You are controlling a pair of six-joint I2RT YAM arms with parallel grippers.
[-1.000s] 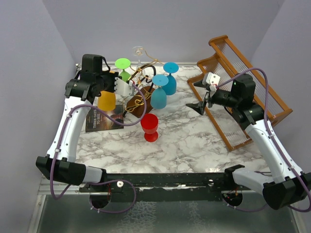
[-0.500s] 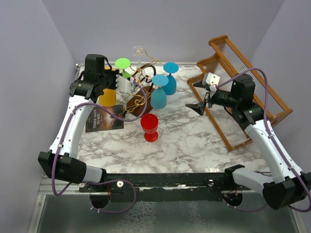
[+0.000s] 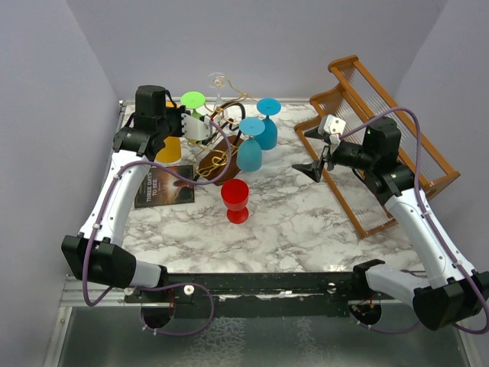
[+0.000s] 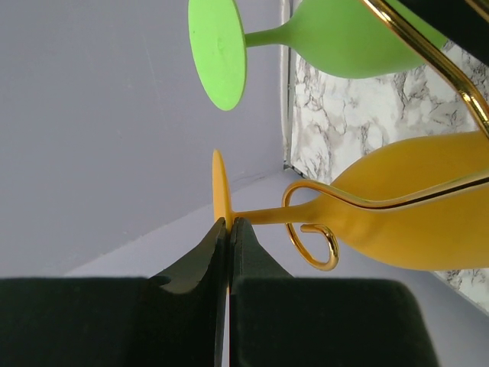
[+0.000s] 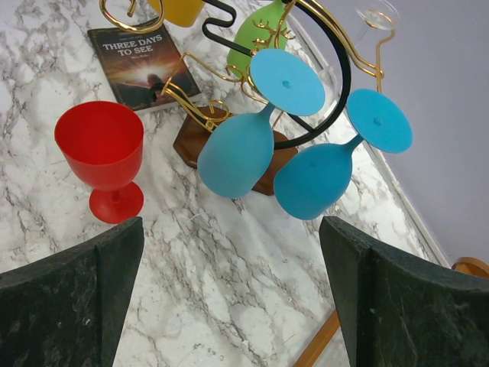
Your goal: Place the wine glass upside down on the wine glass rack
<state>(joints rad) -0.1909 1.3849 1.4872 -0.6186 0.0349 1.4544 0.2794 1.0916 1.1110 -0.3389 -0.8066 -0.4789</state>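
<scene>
Hanging step looks nearly done: the yellow-orange plastic wine glass [image 4: 412, 206] hangs inverted, stem inside a scroll of the gold-wire rack [image 4: 309, 229]. The left claw [image 4: 228, 223] pinches its foot. Next, probably a gentle release. The right claw [image 3: 310, 151] gapes wide.

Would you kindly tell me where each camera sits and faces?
Top external: above and behind the bases, looking down on the marble table; left arm and right arm show.
Left wrist: on the left arm, looking along the shut left pincer at the yellow glass and green glass.
Right wrist: looking down through the open right pincer at the red glass and rack.
Shared: all three see the green glass.
</scene>
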